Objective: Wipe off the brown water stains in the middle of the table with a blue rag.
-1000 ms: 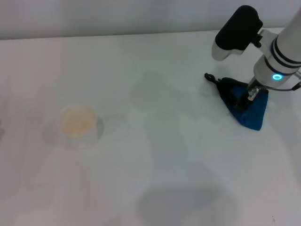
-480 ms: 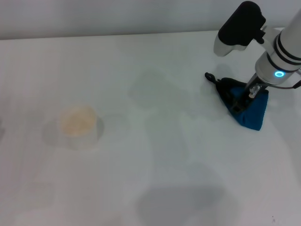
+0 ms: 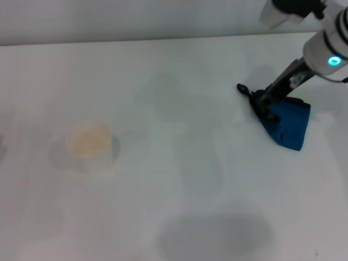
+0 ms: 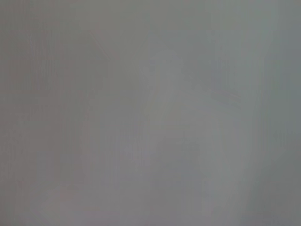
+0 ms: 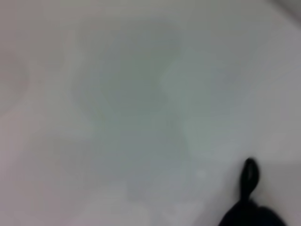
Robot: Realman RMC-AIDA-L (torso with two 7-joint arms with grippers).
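The blue rag [image 3: 288, 124] lies bunched on the white table [image 3: 174, 206] at the right, its black edging and thin loop [image 3: 243, 89] pointing toward the middle. My right gripper [image 3: 265, 103] slants down above the rag's black edge; its wrist is high at the upper right. In the right wrist view the loop [image 5: 249, 173] and a dark part of the rag [image 5: 251, 216] show low in the picture. No brown water stains show; the table's middle has only a faint greyish patch [image 3: 168, 92]. The left gripper is out of view.
A white cup [image 3: 91, 142] with tan liquid stands on the left part of the table. The left wrist view shows only plain grey. The table's far edge runs along the top of the head view.
My right arm's wrist has risen and swung to the upper right, so the gripper now slants down above the rag's black edge. The rag has stayed in place and looks flatter.
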